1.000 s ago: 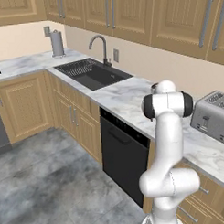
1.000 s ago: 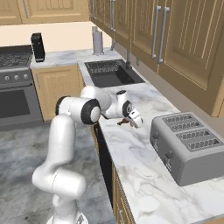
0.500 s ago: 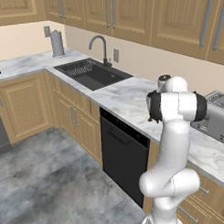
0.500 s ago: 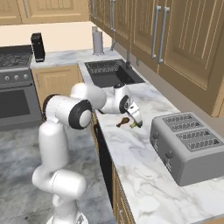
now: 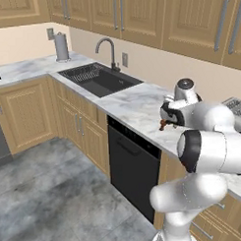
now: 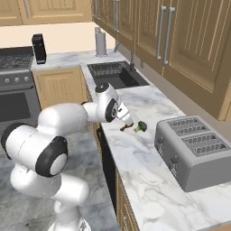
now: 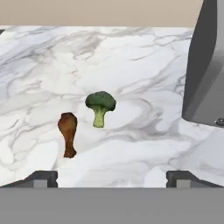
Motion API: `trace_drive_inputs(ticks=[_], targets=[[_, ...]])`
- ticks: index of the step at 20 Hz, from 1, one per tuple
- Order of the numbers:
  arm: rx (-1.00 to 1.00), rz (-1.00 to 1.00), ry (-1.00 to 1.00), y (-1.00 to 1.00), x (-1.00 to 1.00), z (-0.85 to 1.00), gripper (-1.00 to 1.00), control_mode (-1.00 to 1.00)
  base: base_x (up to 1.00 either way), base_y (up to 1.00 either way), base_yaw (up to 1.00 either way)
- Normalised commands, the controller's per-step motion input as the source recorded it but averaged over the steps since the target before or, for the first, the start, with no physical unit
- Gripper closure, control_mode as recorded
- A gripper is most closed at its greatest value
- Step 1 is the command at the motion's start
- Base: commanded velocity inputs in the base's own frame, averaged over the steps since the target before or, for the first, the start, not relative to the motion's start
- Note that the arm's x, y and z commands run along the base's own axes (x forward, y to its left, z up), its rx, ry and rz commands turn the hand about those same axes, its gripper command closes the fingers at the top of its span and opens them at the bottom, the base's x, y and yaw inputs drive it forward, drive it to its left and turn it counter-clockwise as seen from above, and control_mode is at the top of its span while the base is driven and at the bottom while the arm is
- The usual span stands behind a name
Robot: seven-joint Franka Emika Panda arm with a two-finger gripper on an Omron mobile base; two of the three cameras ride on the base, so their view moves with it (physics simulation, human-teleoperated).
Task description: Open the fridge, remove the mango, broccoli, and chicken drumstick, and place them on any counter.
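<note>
While the gripper [image 7: 112, 177] hangs spread wide and empty, the chicken drumstick [image 7: 68, 133] and the broccoli [image 7: 100, 106] lie just apart on the counter [image 7: 131, 65], near the toaster [image 6: 195, 150].

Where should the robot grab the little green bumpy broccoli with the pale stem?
Probably by the pale stem of the dark green bumpy broccoli, coming from above. It lies flat on the white marbled counter, stem narrower than the head, apart from the reddish-brown chicken drumstick.
</note>
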Motion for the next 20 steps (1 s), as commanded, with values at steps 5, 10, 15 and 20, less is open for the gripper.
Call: trace_drive_inputs(ticks=[5,10,15,20], targets=[[0.00,0.27,0.01,0.79,-0.95,0.95,-1.00,-1.00,0.00,0.00,0.00],[0.00,0.27,0.05,0.56,-0.75,1.00,-1.00,-1.00,0.00,0.00,0.00],[0.00,0.21,0.09,0.25,-0.67,0.98,-1.00,-1.00,0.00,0.00,0.00],[0.00,0.09,0.06,0.06,-0.25,0.32,-1.00,1.00,-0.10,0.07,0.05]])
